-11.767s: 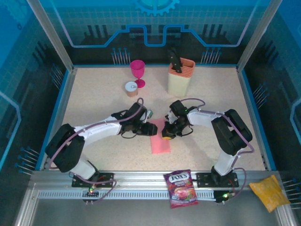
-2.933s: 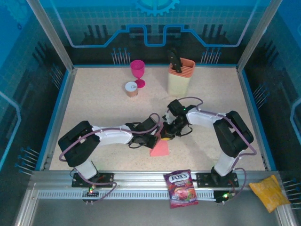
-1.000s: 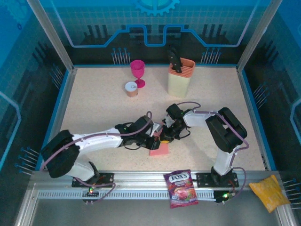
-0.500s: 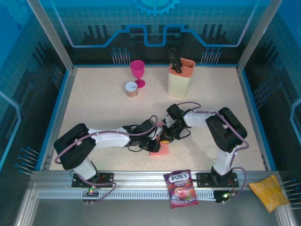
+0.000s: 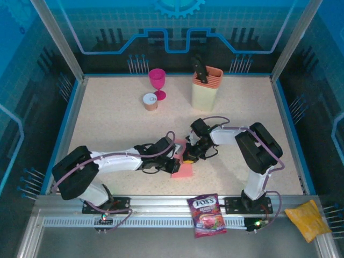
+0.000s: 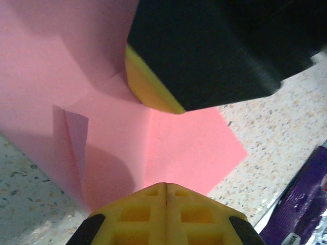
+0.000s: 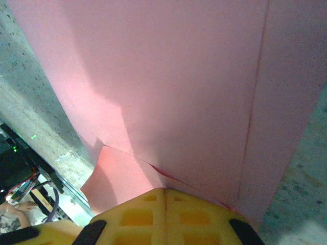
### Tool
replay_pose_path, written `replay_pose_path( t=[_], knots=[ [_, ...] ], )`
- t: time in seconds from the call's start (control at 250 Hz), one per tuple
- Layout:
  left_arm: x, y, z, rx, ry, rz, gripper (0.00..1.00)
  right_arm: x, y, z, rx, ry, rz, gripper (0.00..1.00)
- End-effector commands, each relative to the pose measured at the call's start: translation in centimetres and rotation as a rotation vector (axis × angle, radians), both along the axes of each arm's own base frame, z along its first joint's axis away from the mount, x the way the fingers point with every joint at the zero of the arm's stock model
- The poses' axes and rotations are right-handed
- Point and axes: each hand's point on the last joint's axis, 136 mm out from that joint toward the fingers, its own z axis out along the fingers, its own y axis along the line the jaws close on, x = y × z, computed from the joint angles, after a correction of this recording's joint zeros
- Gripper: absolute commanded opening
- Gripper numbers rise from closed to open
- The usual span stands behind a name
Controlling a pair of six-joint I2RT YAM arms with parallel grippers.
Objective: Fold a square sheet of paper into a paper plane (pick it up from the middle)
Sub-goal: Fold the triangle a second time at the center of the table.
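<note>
So the sheet (image 5: 184,171) is lying on the surface (image 5: 107,123), a bit in from the near edge and roughly midway along it. It's partly folded: there's a long crease down it and a small flap turned up at one spot. Both grippers are right on top of it, nearly touching each other. The left gripper (image 5: 174,161) is clenched and pressing down at the sheet's edge. The right gripper (image 5: 189,156) is clenched too, sitting on the sheet next to a folded bit. I can't tell if either one has any of it pinched or is just pushing down.

What worries me is that it's a thin sheet on what looks like a slick surface. Any sideways drag probably slides the whole thing and skews the crease. If one gripper does have some caught, lifting could tear or crumple it. And they're close enough to bump into each other.
</note>
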Motion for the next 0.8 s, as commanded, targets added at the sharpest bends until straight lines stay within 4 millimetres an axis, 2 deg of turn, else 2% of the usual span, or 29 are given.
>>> replay_pose_path(
  t=[0.0, 0.3, 0.395, 0.487, 0.699, 0.795],
  knots=[
    [-0.3, 1.1, -1.2, 0.047, 0.018, 0.025, 0.0, -2.0, -3.1, -3.7, -0.169, 0.068, -0.005, 0.0],
    [-1.9, 3.1, -4.3, 0.126, 0.07, 0.012, 0.0, -2.1, -3.3, -3.9, -0.174, 0.072, -0.001, 0.0],
    [-2.3, 3.8, -4.7, 0.154, 0.076, 0.008, 0.0, -2.1, -3.2, -3.9, -0.175, 0.071, 0.0, 0.0],
    [-2.1, 3.6, -3.7, 0.137, 0.06, 0.009, 0.0, -2.1, -3.2, -3.9, -0.174, 0.071, 0.0, 0.0],
    [-0.9, 1.9, 0.9, 0.04, -0.012, 0.021, 0.0, -2.0, -3.2, -3.8, -0.171, 0.068, 0.0, 0.0],
    [-0.7, 1.2, 1.6, 0.021, -0.023, 0.012, 0.0, -2.0, -3.2, -3.8, -0.172, 0.071, -0.001, 0.0]
  ],
)
